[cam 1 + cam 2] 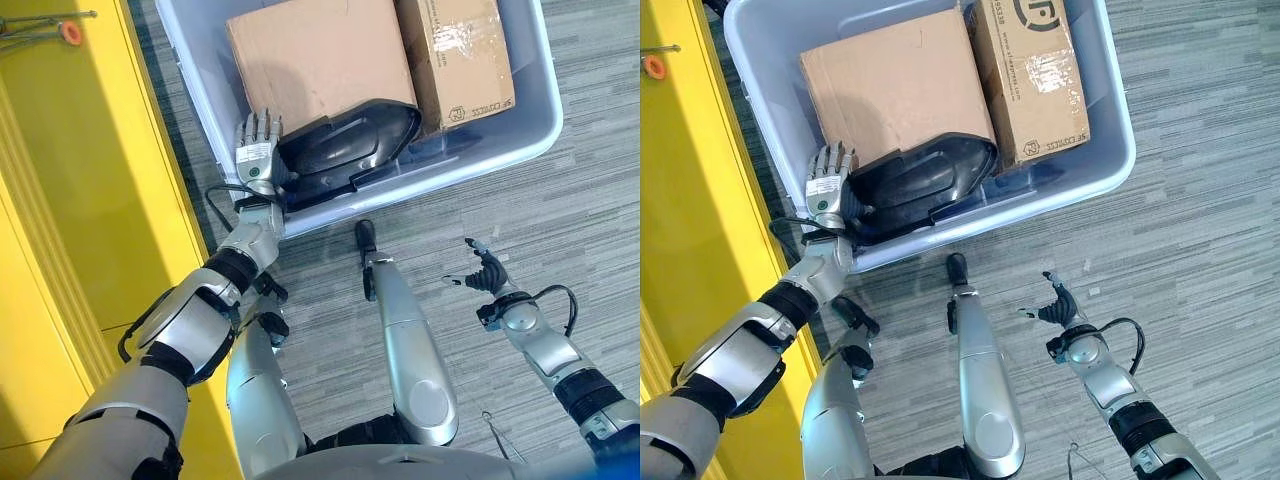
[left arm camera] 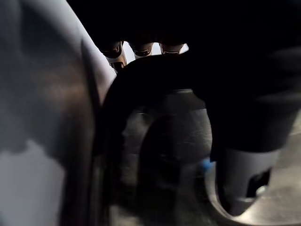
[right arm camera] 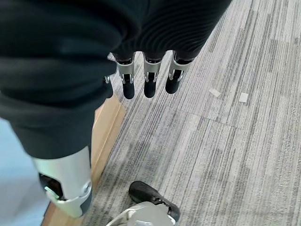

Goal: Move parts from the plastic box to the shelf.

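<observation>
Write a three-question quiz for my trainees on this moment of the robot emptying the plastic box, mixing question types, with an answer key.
1. True or false: the right hand is holding a cardboard box.
2. Multiple choice: the left hand is at the end of which item in the plastic box? A) the black part B) the large cardboard box C) the smaller taped cardboard box
3. Fill in: the right hand hangs open over the grey ______.

Key: 1 false; 2 A; 3 carpet.
</observation>
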### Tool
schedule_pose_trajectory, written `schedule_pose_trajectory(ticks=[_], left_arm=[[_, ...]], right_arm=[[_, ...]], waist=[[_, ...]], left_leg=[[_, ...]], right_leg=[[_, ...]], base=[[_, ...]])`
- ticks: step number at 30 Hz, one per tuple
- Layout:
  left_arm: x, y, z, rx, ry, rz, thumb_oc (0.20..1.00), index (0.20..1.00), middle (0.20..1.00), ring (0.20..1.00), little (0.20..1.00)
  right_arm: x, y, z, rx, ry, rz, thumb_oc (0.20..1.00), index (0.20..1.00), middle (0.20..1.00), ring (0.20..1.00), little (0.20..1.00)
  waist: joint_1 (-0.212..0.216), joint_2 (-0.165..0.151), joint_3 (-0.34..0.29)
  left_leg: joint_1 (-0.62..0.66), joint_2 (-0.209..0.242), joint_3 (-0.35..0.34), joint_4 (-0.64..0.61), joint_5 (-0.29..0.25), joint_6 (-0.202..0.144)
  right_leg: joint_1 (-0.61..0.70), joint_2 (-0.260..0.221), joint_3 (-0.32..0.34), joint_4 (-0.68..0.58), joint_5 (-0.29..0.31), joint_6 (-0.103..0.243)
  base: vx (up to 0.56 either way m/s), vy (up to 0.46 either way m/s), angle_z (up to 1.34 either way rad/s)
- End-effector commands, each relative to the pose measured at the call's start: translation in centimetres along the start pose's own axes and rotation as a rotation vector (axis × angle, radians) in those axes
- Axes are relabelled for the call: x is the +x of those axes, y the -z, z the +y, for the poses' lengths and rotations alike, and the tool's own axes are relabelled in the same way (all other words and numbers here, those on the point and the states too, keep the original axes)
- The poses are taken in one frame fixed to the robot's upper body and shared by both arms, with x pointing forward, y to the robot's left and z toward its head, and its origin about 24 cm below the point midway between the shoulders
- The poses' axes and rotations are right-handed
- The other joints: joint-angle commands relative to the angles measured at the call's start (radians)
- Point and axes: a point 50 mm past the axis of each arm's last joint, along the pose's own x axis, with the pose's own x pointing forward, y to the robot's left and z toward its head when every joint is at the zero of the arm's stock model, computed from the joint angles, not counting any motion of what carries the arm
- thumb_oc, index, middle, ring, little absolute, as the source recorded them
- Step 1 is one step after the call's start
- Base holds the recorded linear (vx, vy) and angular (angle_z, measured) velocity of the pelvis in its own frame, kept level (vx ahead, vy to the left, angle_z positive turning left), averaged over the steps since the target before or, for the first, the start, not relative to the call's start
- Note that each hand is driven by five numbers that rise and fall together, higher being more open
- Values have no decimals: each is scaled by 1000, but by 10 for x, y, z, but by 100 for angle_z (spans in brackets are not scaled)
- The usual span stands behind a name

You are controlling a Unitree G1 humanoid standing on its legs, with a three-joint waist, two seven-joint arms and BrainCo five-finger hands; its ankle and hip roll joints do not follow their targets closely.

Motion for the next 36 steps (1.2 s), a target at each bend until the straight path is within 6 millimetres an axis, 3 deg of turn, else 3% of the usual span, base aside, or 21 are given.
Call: schedule_pose_trajectory(ticks=[1, 11, 24, 25, 26, 27, 31, 33, 36], left_arm=[[7, 13, 8, 57, -44, 14, 1000, 1000, 1000, 1000, 1000], [24, -10, 19, 137, -39, -60, 1000, 1000, 1000, 1000, 1000], [16, -20, 5, 195, 36, -124, 1000, 1000, 1000, 1000, 1000], [13, -23, 0, 183, 76, -142, 937, 937, 937, 937, 937], [9, -25, -5, 176, 101, -153, 241, 241, 241, 241, 241], [5, -26, -9, 166, 114, -157, 200, 200, 200, 200, 200], [-4, -26, -17, 141, 129, -145, 200, 200, 200, 200, 200], [-15, -15, -26, 72, 137, -44, 200, 200, 200, 200, 200], [-29, -6, -36, 124, 143, -67, 200, 200, 200, 200, 200]], right_arm=[[-3, 5, -7, 29, 27, -5, 1000, 1000, 1000, 1000, 1000], [4, -1, -1, 60, 42, -15, 1000, 1000, 1000, 1000, 1000], [5, 0, 3, 77, 39, -11, 1000, 1000, 1000, 1000, 1000], [5, 1, 3, 75, 42, -9, 1000, 1000, 1000, 1000, 1000], [4, 1, 3, 77, 43, -8, 1000, 1000, 1000, 1000, 1000], [4, 2, 4, 76, 44, -10, 1000, 1000, 1000, 1000, 1000], [3, 3, 3, 86, 59, 0, 1000, 1000, 1000, 1000, 1000], [0, 6, 3, 89, 57, 5, 1000, 1000, 1000, 1000, 1000], [-4, 11, 7, 96, 57, 22, 1000, 1000, 1000, 1000, 1000]], waist=[[4, -43, -38], [-12, -66, -38], [-21, -63, -38], [-22, -60, -38], [-22, -57, -38], [-22, -54, -38], [-19, -51, -38], [-13, -47, -38], [-3, -39, -38]], left_leg=[[-48, 17, -43, 180, -148, -21], [-116, 21, -45, 206, -153, -26], [-134, 16, -42, 213, -159, -27], [-131, 16, -40, 212, -159, -27], [-130, 14, -38, 210, -158, -27], [-128, 12, -36, 206, -157, -27], [-126, 10, -36, 204, -157, -26], [-127, 6, -36, 197, -154, -23], [-119, 0, -38, 182, -147, -25]], right_leg=[[-7, 21, 2, -36, 22, 47], [-72, 32, -3, -41, 48, 46], [-99, 35, 5, -42, 60, 47], [-97, 33, 5, -42, 59, 47], [-99, 32, 6, -41, 59, 47], [-98, 32, 6, -43, 60, 48], [-98, 31, 7, -41, 59, 47], [-97, 30, 7, -43, 58, 50], [-89, 29, 3, -53, 61, 51]], base=[[-47, -35, -1], [-9, -35, 0], [0, -3, 0], [0, 0, 0], [0, 0, 0], [16, 21, 3], [5, 6, 2], [17, -48, 1], [7, -42, -1]])
